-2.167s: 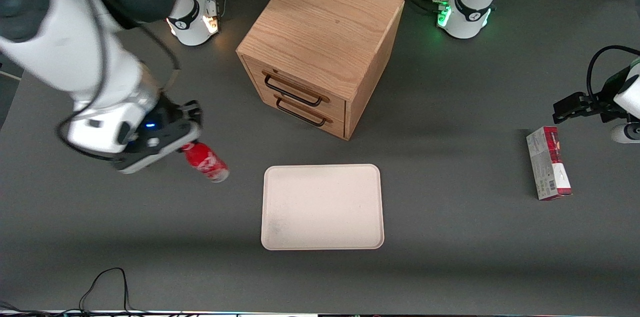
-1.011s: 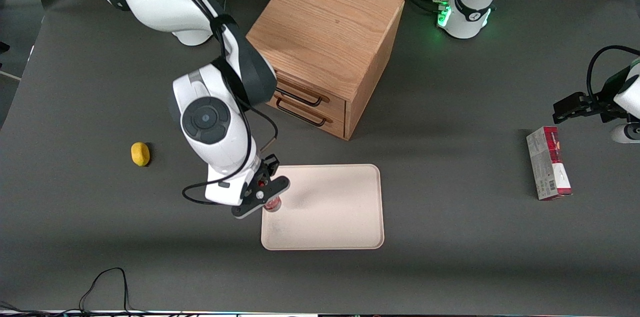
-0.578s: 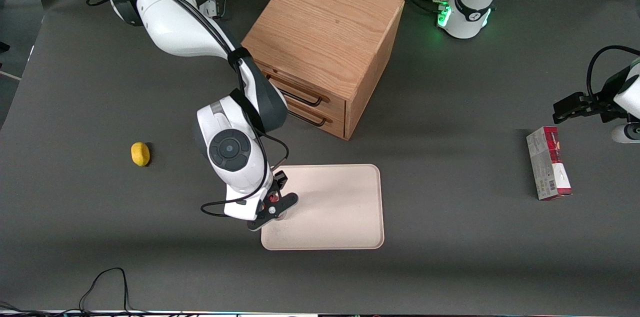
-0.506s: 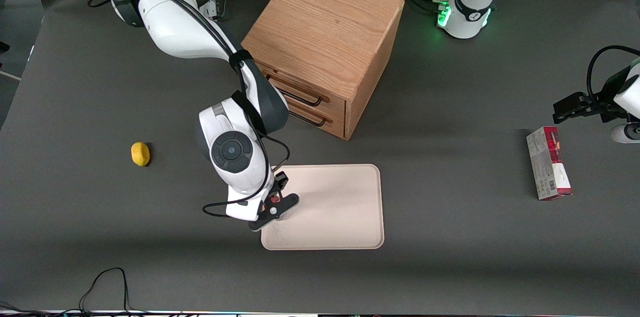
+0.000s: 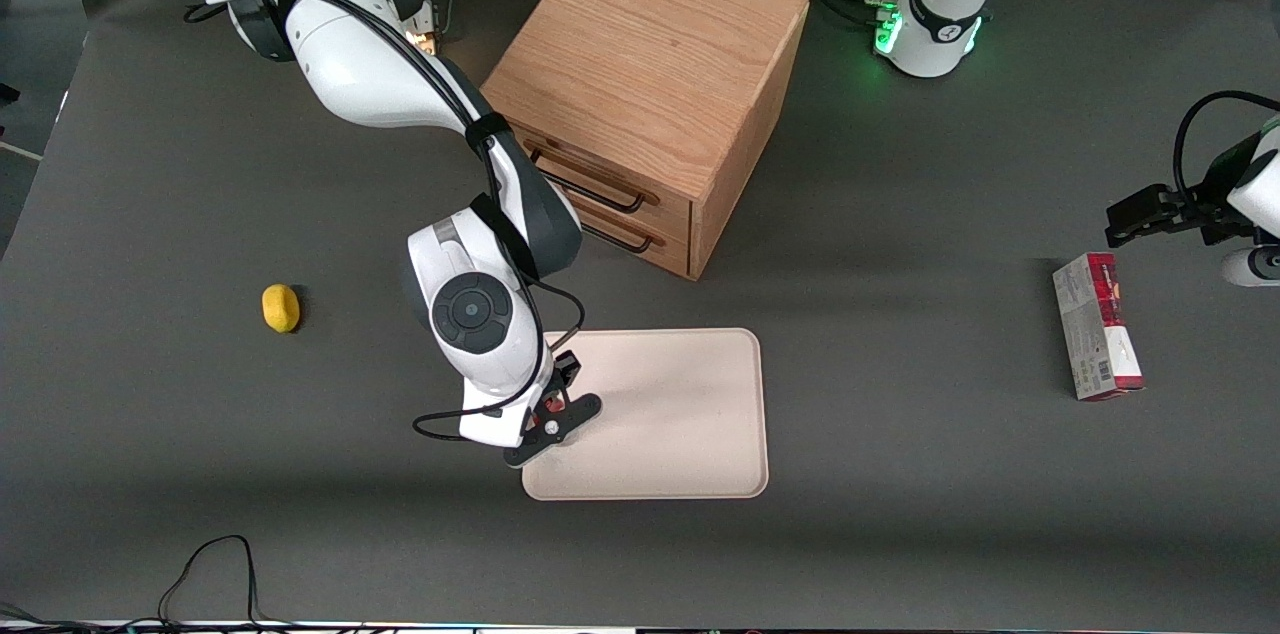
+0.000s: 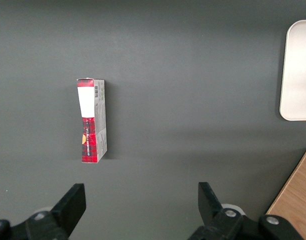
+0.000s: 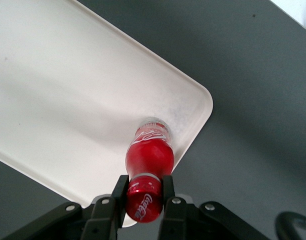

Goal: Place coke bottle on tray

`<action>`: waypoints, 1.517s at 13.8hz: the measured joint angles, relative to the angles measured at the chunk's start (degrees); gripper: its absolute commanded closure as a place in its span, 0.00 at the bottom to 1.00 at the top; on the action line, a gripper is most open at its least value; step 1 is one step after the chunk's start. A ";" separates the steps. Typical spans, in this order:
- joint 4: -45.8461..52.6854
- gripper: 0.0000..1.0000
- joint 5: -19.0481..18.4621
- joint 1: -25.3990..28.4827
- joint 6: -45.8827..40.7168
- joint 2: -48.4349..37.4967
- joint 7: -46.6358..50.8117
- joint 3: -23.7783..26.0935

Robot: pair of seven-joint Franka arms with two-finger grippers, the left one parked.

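Observation:
The coke bottle [image 7: 149, 155] is small and red with white script and a red cap. My gripper [image 7: 143, 192] is shut on its cap end, and the bottle hangs upright with its silvery base low over the cream-white tray [image 7: 63, 85], near one rounded corner. From the front, the gripper [image 5: 552, 411] sits over the tray [image 5: 670, 414] at its corner toward the working arm's end, nearer the camera than the cabinet. Only a sliver of the bottle [image 5: 549, 405] shows there under the hand.
A wooden two-drawer cabinet [image 5: 645, 84] stands farther from the camera than the tray. A yellow lemon [image 5: 281, 307] lies toward the working arm's end. A red-and-grey carton [image 5: 1097, 339] [image 6: 93, 120] lies toward the parked arm's end. A black cable [image 5: 215, 569] loops at the table's near edge.
The arm carried the bottle from the working arm's end over to the tray's corner, turned it upright, and has kept sinking slightly toward the tray. The lemon came into view.

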 measured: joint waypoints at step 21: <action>-5.28 0.00 -2.69 -2.29 -22.25 -25.41 0.16 -1.88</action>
